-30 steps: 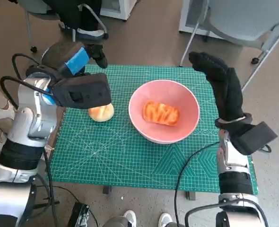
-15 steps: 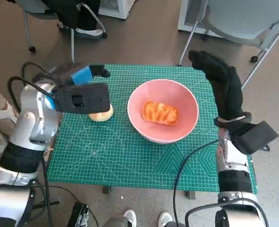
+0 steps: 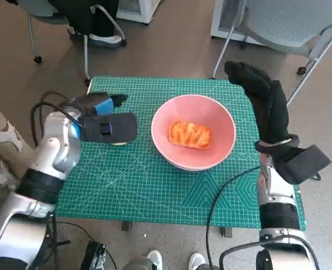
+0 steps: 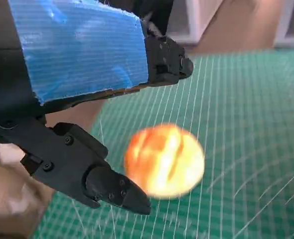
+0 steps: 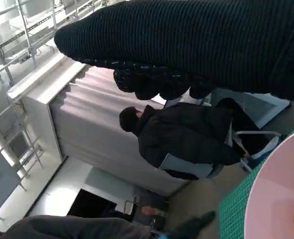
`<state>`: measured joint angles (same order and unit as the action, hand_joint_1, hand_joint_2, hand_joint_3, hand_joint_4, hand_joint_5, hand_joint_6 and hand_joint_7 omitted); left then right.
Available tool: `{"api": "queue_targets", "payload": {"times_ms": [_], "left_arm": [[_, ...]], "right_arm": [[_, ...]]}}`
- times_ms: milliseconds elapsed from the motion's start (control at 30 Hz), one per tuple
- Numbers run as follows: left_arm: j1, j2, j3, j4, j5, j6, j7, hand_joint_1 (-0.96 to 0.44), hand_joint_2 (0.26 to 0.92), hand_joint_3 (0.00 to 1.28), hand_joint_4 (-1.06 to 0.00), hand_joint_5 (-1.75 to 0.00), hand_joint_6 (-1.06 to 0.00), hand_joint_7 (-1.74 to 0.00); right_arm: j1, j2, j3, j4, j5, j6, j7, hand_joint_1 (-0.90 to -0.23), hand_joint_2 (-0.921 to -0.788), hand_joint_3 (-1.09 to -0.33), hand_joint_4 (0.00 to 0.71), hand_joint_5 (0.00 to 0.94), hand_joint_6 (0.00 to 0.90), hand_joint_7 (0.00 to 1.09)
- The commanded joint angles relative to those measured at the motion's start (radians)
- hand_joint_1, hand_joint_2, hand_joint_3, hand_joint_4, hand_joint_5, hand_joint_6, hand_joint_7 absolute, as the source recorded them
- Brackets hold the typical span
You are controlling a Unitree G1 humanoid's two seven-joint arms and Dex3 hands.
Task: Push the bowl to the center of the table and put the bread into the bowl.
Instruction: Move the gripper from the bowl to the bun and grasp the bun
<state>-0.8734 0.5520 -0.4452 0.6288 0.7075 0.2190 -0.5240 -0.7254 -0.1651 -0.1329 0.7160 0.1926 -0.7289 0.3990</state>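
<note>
Head view: green cutting mat (image 3: 155, 185) covers the table; brown floor (image 3: 171, 39), chairs beyond; both hands spread, empty.

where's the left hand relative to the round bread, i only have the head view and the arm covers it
Observer: The left wrist view shows the round bread lying on the green mat, between the left hand's spread fingers, not gripped.
Operator: is anything in the bowl
Observer: That shows in your view: a bread piece in the pink bowl. The right wrist view adds only the bowl's rim and a corner of the bread inside.
Operator: right hand holding anything
Observer: The right hand appears raised beside the bowl and empty; beyond it a person in a dark jacket sits on a chair.
</note>
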Motion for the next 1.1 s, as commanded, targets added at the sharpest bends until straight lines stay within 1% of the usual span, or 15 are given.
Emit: {"api": "queue_targets", "payload": {"times_ms": [33,500,800,1100], "left_arm": [[-0.062,-0.023,-0.015,0.07,0.014,-0.015,0.027,-0.58,0.682,0.0,0.0,0.0,-0.1,0.0],[-0.154,-0.093,-0.059,0.309,0.014,-0.05,0.078,-0.57,0.68,0.0,0.0,0.0,-0.09,0.0],[-0.209,-0.143,-0.089,0.472,0.018,-0.073,0.119,-0.56,0.68,0.0,0.0,0.0,-0.08,0.0],[-0.248,-0.175,-0.112,0.586,0.016,-0.089,0.144,-0.56,0.682,0.0,0.0,0.0,-0.08,0.0]], "right_arm": [[0.021,-0.008,-0.001,0.001,0.002,0.014,0.011,-0.691,-0.921,-0.843,0.14,0.003,-0.001,0.41],[0.034,-0.018,-0.001,-0.021,-0.004,0.024,0.003,-0.696,-0.921,-0.844,0.143,0.004,-0.001,0.41],[0.035,-0.023,-0.001,-0.016,-0.017,0.02,-0.01,-0.696,-0.921,-0.844,0.143,0.003,-0.001,0.4],[0.044,-0.027,-0.001,-0.027,-0.025,0.023,-0.021,-0.7,-0.921,-0.845,0.144,0.003,-0.001,0.4]]}}
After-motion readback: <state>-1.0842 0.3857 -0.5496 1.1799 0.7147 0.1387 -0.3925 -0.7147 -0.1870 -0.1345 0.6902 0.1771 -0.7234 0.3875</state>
